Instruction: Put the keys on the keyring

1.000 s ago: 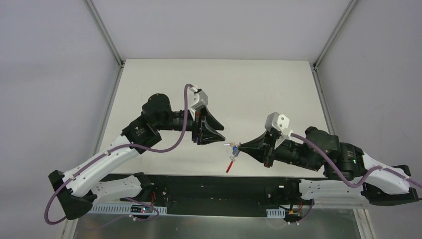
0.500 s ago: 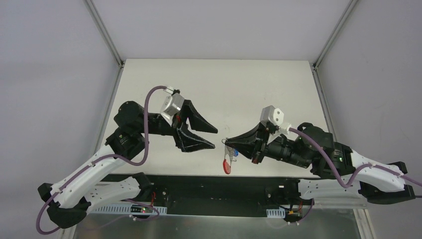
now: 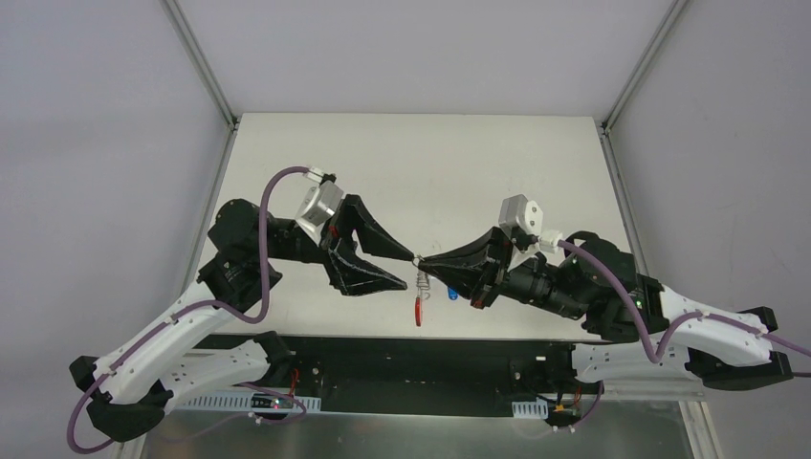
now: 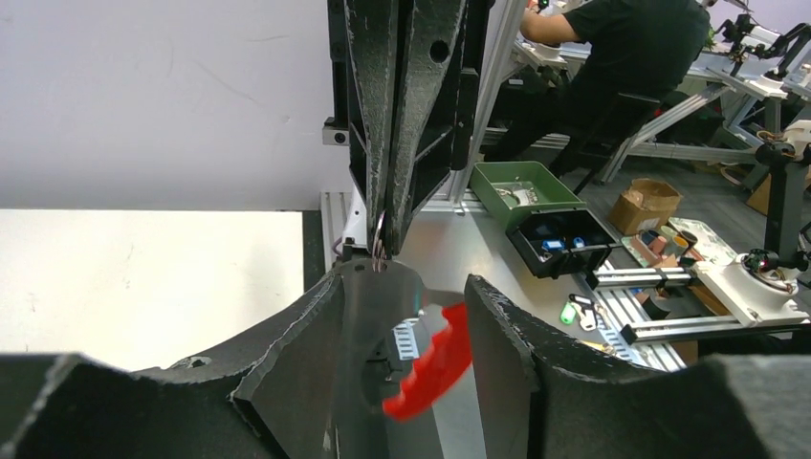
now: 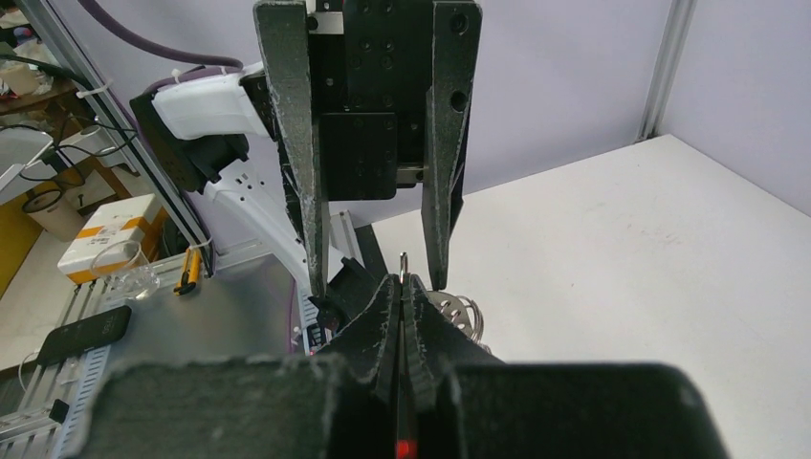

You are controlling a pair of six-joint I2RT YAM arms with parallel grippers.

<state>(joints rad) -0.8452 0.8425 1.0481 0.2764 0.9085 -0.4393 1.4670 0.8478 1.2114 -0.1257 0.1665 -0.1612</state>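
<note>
My right gripper (image 3: 421,260) is shut on a thin silver wire ring (image 5: 404,259) of the keyring and holds it above the table's near part. More silver rings (image 3: 423,280) hang below its tip, and the red curved strip (image 3: 419,311) dangles under them. The blue tag (image 3: 452,295) hangs just right of the rings, below the right fingers; I cannot make out its key. My left gripper (image 3: 409,271) is open, its fingers (image 5: 298,153) standing either side of the right gripper's tip. In the left wrist view the red strip (image 4: 435,363) hangs between my open left fingers (image 4: 306,335).
The white table (image 3: 430,163) stretches behind both grippers. A black rail (image 3: 421,349) runs along the near edge beneath the hanging strip. Metal frame posts (image 3: 201,67) stand at the back corners.
My left gripper has risen and now stands open around the right gripper's tip. The right gripper has shifted left and a little back, carrying the keyring; the red strip has swung.
</note>
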